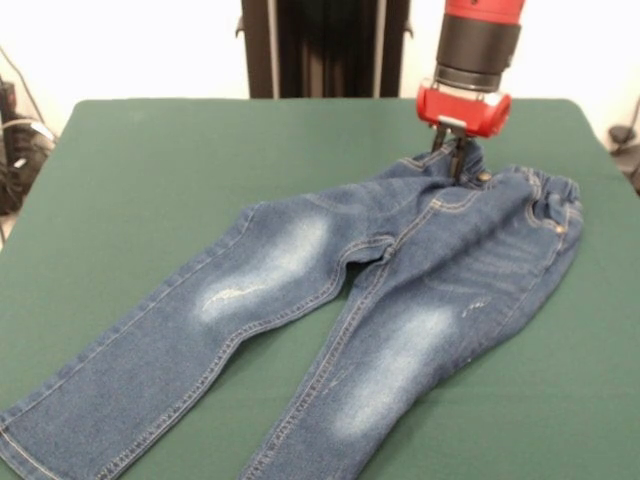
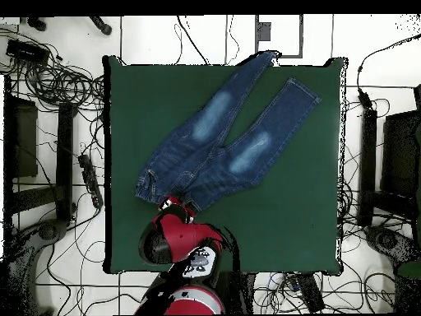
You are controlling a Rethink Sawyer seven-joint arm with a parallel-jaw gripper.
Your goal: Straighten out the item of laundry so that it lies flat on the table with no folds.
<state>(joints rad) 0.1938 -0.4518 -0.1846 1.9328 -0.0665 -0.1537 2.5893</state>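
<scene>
Here, a pair of blue denim jeans [image 1: 330,330] spread front-up across the dark green table [image 1: 150,170], both legs splayed apart in a narrow V with bare felt between them. Faded whitish patches on each thigh. Waistband [image 1: 545,200] toward the right side in the front view, gathered and a little bunched near its elastic end; legs running down to the lower left, one cuff reaching the bottom-left corner of that view, the other leg cut off by the bottom edge. From overhead, lying diagonally on the table [image 2: 304,222], waist [image 2: 160,185] toward the lower left, cuffs toward the top edge, one cuff at or just over the table's rim.

Red and black gripper [image 1: 457,165] down at the waistband's upper edge, dark fingertips close together and touching the denim by the fly; seemingly pinched on the cloth there, with the fabric puckered up slightly around the tips. Overhead, gripper [image 2: 173,204] just beside the waist, red arm below it.
</scene>
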